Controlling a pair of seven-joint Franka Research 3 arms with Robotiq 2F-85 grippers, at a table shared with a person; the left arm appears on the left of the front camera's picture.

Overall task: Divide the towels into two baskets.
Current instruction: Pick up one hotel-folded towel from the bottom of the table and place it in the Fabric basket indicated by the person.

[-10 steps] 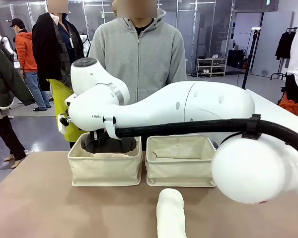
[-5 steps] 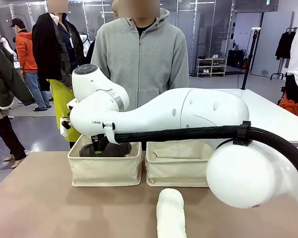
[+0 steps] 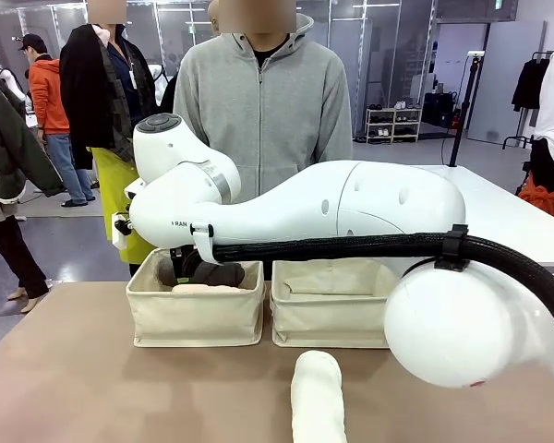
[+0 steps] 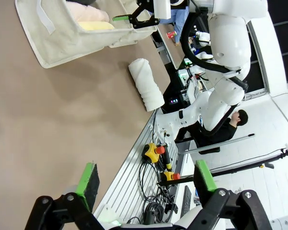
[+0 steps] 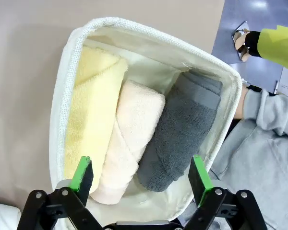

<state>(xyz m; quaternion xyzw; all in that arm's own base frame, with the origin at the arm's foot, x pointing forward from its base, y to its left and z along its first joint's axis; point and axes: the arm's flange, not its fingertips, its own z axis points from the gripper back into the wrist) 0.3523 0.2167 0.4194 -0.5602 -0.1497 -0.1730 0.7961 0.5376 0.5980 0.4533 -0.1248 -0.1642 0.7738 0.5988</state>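
My right gripper [image 5: 140,172] hangs open just above the left basket [image 5: 62,81], nothing between its fingers. Side by side inside lie a pale yellow towel [image 5: 91,110], a pale pink towel [image 5: 129,139] and a dark grey towel [image 5: 182,134]. In the front view my right arm reaches across to that basket [image 3: 194,318], where the dark towel [image 3: 220,273] shows over the rim; the right basket [image 3: 332,314] stands beside it. A white towel [image 3: 316,397] lies on the table in front. My left gripper [image 4: 146,178] is open and empty, high over the table, far from the white towel [image 4: 146,84].
A person in a grey hoodie [image 3: 263,101] stands close behind the baskets, one sleeve [image 5: 273,120] near the left basket's far rim. Other people stand at the back left. Bare brown tabletop [image 3: 92,388] lies in front of the baskets.
My right gripper has opened and let go of the dark grey towel, which now lies in the left basket. The gripper has stayed at about the same height. The left gripper has stayed open.
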